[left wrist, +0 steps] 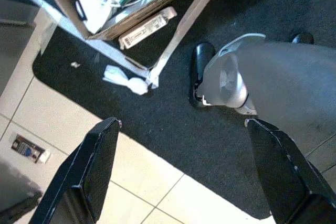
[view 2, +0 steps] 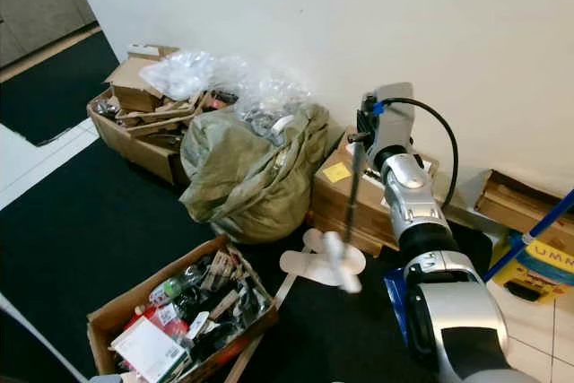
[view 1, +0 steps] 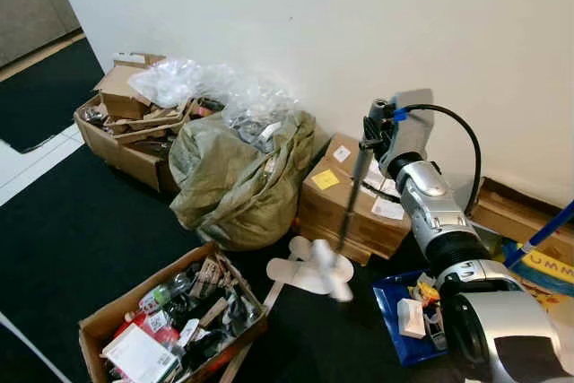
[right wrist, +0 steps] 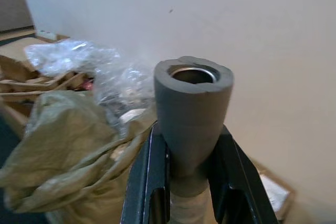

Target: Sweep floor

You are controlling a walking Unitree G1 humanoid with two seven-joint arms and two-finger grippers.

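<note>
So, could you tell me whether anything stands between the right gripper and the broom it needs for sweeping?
Nothing does. The right gripper is already shut on the broom handle, whose grey top end stands up between the two black fingers. The shaft runs down to the blurred pale head over the black carpet.

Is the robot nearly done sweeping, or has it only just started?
Probably only started. The right gripper holds the broom handle, its blurred head beside a white scrap on the dark carpet. The left gripper hangs open. Left to sweep: a crumpled white scrap and a small crumb at the carpet's edge.
</note>
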